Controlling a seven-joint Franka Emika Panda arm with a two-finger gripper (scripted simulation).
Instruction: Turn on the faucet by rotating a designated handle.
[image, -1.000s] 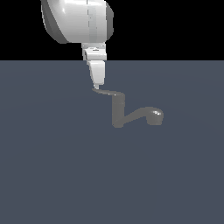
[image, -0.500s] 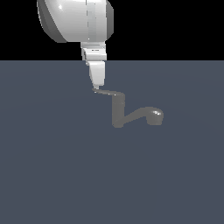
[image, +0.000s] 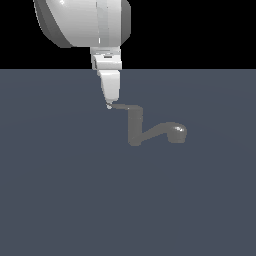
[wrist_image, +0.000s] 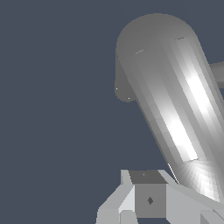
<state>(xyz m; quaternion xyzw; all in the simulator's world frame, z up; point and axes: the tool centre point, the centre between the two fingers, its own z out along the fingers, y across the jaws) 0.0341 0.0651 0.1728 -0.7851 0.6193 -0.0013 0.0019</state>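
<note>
Handle (image: 125, 107) sticks out from the post top of the faucet (image: 150, 130) toward the exterior view's left. Gripper (image: 109, 105) comes straight down, tip touching the lever's free end, likely for max leverage on a sideways push. Jaws look together, nothing clamped.

Wrist view: big shiny grey cylinder (wrist_image: 170, 100) fills the right of the frame just beyond the gripper (wrist_image: 144, 199). Can't tell jaw gap here.
</note>
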